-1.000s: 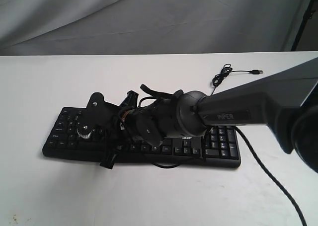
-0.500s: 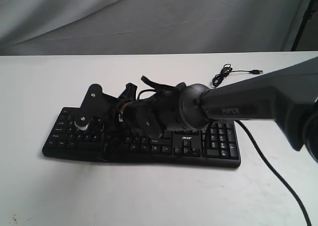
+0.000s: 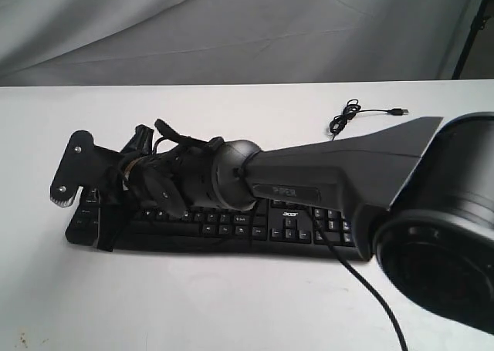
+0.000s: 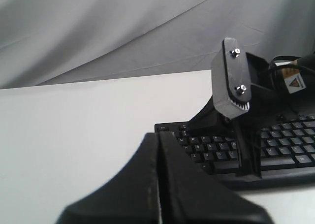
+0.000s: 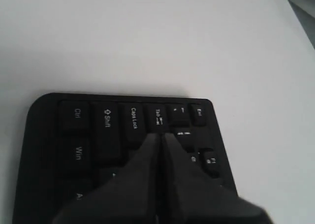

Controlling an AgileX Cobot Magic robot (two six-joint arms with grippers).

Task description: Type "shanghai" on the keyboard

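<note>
The black keyboard (image 3: 255,224) lies across the white table (image 3: 231,305), its "acer" logo facing the front. My right arm reaches across it to its left end. There the right gripper (image 3: 106,241) points down, shut and empty. In the right wrist view the right gripper (image 5: 160,134) has its tip over the Tab key on the keyboard (image 5: 98,120); whether it touches is unclear. The left gripper (image 4: 158,134) is shut and empty, off the left end of the keyboard (image 4: 206,147). From there the right gripper (image 4: 247,170) shows standing on the key rows. The exterior view does not show the left gripper.
The keyboard's thin black cable (image 3: 363,281) runs off behind it. Its coiled part (image 3: 343,119) and USB plug (image 3: 399,110) lie behind the keyboard at the right. A grey cloth backdrop (image 3: 231,27) hangs behind the table.
My right arm has swept left along the keyboard, from above its middle keys to its left end, with the gripper staying shut.
</note>
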